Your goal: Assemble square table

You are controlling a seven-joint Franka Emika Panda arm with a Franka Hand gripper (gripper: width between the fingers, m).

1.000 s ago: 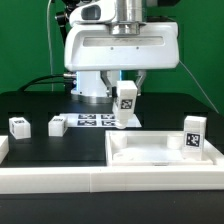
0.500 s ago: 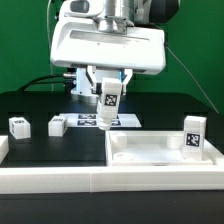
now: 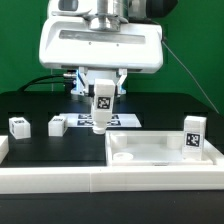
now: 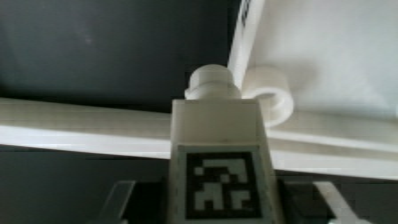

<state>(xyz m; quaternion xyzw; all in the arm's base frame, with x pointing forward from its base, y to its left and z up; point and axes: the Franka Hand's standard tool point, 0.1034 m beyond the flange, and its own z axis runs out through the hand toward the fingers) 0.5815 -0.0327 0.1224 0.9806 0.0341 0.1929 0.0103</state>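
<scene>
My gripper (image 3: 101, 90) is shut on a white table leg (image 3: 101, 108) with a black-and-white tag, holding it upright above the table. It hangs beyond the square table's slab (image 3: 160, 150), off the slab's corner on the exterior view's left. A tagged leg (image 3: 193, 137) stands at the slab's near corner on the exterior view's right. Two loose leg blocks (image 3: 19, 125) (image 3: 57, 126) lie at the exterior view's left. In the wrist view the held leg (image 4: 219, 140) points its peg toward the slab's edge (image 4: 329, 50), and my gripper (image 4: 221, 205) clamps its tagged end.
The marker board (image 3: 122, 120) lies flat behind the held leg. A long white rail (image 3: 60, 177) runs along the front. The arm's white base (image 3: 100, 45) rises at the back, with a black cable on the exterior view's left.
The arm has carried the leg toward the exterior view's left, away from above the slab's corner. The grip has not changed, and nothing on the table has moved.
</scene>
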